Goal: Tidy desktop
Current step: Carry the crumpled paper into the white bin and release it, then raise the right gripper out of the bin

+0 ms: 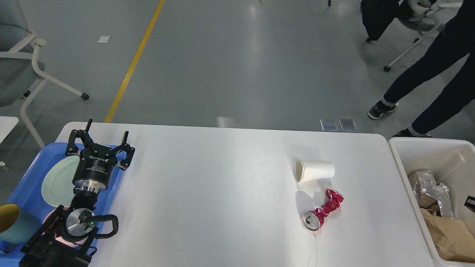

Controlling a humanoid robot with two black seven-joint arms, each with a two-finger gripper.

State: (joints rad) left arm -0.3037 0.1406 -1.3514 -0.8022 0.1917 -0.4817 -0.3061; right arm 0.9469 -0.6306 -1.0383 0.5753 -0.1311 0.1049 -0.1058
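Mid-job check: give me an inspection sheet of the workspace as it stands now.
Surface: large glossy white desktop, mostly bare.
Job's things: white paper cup on its side; crushed red metal can just nearer me.
Clutter: blue plastic tray at left holds pale green plate and teal mug; off-white plastic bin at right holds foil and brown paper.
Grippers: left gripper open, empty; right not in view.
Cables: black loop on left arm.
Surroundings: chairs, person standing.

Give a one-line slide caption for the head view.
Open left gripper hovers over blue plastic tray; tipped white paper cup and crushed red can lie on white desktop.
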